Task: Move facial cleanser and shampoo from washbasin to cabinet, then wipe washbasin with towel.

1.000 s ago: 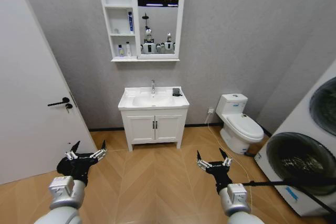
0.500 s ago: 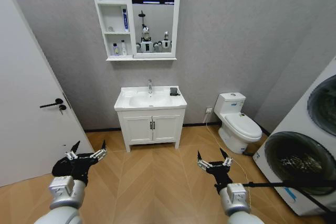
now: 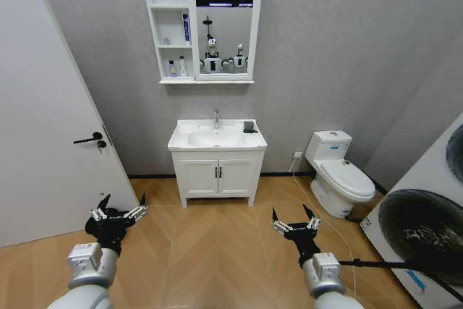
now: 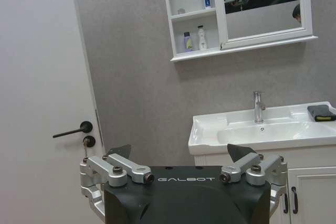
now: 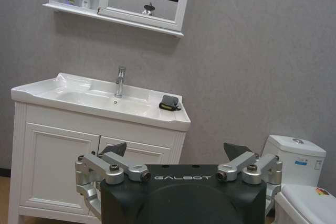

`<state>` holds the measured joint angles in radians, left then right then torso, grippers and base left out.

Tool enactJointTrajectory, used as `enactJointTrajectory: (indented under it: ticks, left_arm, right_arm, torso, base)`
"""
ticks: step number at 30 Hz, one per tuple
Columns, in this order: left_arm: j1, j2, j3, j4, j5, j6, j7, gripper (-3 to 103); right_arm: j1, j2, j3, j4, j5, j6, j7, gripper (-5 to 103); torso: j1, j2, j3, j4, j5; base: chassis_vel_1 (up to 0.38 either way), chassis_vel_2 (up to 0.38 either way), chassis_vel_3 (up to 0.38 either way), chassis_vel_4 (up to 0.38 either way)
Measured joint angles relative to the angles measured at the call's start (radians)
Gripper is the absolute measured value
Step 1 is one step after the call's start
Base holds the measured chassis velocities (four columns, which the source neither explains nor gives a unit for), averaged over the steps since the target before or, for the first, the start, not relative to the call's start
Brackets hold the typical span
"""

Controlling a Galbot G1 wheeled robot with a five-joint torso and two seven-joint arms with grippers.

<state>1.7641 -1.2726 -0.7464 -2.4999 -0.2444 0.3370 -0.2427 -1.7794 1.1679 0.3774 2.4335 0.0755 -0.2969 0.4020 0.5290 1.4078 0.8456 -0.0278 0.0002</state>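
Note:
The white washbasin (image 3: 217, 139) with its chrome tap stands against the far wall, and the dark towel (image 3: 249, 127) lies folded on its right rear corner. Above it hangs the cabinet (image 3: 168, 23) with a mirror. Two small bottles (image 3: 176, 69) stand on its lowest shelf and a blue tube (image 3: 186, 28) stands one shelf up; I cannot tell which is the facial cleanser or the shampoo. My left gripper (image 3: 118, 208) and right gripper (image 3: 294, 218) are open and empty, held above the height of the basin top, well short of the basin. Both wrist views face the washbasin (image 4: 262, 129) (image 5: 89, 95) and towel (image 4: 321, 112) (image 5: 169, 103).
A white door (image 3: 43, 121) with a black handle is on the left. A toilet (image 3: 340, 175) sits right of the vanity, and a washing machine (image 3: 427, 229) is at the far right. A black cable (image 3: 391, 264) runs from my right arm. Wooden floor (image 3: 217, 244) lies open ahead.
The whole head view has shifted, first left and then back right, so the camera has turned. Both grippers hold the same open pose.

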Motion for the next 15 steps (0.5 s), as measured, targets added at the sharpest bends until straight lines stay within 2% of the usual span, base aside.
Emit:
enactJointTrajectory:
  ticks: [15]
  left_arm:
    - [0.0,0.0,0.0,0.0,0.0,0.0,0.0,100]
  right_arm:
    - [0.0,0.0,0.0,0.0,0.0,0.0,0.0,100]
  torso:
    - [0.0,0.0,0.0,0.0001,0.0]
  base:
    - [0.0,0.0,0.0,0.0]
